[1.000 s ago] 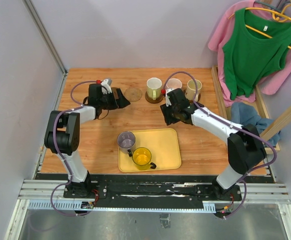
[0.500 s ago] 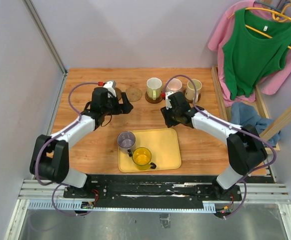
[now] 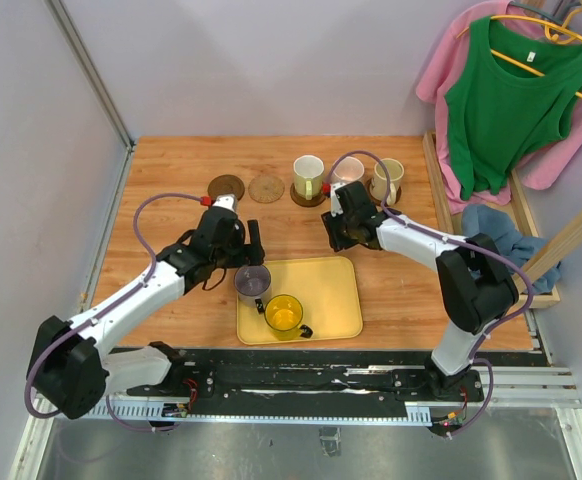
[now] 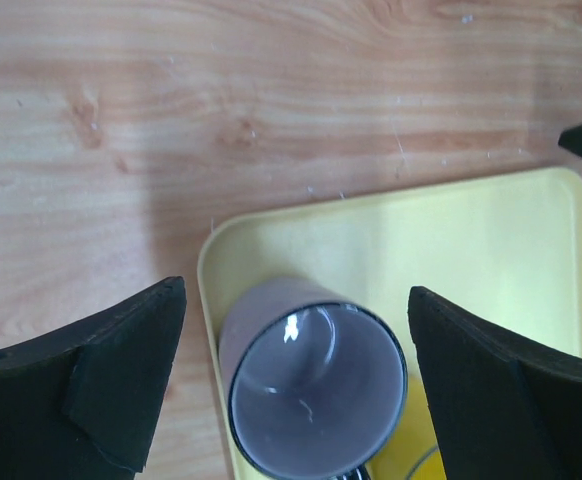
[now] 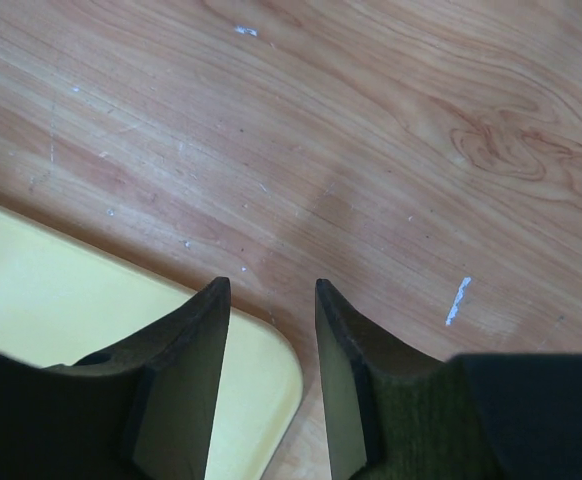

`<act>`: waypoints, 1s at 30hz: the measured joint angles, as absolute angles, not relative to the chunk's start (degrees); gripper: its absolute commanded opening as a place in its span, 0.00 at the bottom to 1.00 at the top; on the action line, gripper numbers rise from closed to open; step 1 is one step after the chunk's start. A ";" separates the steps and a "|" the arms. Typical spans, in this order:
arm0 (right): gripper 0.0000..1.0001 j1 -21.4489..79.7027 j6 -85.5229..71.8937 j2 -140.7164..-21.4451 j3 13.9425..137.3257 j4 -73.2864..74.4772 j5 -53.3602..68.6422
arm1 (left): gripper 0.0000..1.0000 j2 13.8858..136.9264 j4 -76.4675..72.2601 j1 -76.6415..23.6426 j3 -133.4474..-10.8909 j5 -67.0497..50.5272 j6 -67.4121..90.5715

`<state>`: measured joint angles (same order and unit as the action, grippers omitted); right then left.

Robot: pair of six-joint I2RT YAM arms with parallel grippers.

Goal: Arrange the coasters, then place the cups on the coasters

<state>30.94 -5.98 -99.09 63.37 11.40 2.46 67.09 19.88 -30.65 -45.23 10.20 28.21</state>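
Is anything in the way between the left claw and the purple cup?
No, nothing visible. The left gripper hangs open over the grey-purple mug on the yellow tray, one finger to each side. The yellow mug stands close beside it.

Five mugs: grey-purple mug, yellow mug, white mug, pink mug, cream mug. Four coasters visible: dark coaster, tan coaster, covered coasters under the white mug and the cream mug; more cannot be told. One tray. Two arms: left arm, right arm.
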 measured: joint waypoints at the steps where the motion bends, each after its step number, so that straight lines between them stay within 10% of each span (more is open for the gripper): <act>1: 0.41 30.92 -5.98 -99.09 63.37 10.98 2.59 | 0.99 66.67 20.82 -31.35 -45.21 10.31 28.82; 30: 0.27 28.58 -6.55 -107.20 65.19 5.76 4.58 | 1.00 62.94 31.24 -39.90 -40.95 8.21 37.65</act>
<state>28.58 -6.55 -107.20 65.19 5.76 4.58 62.94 31.24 -39.90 -40.95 8.21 37.65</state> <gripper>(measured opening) 0.276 0.994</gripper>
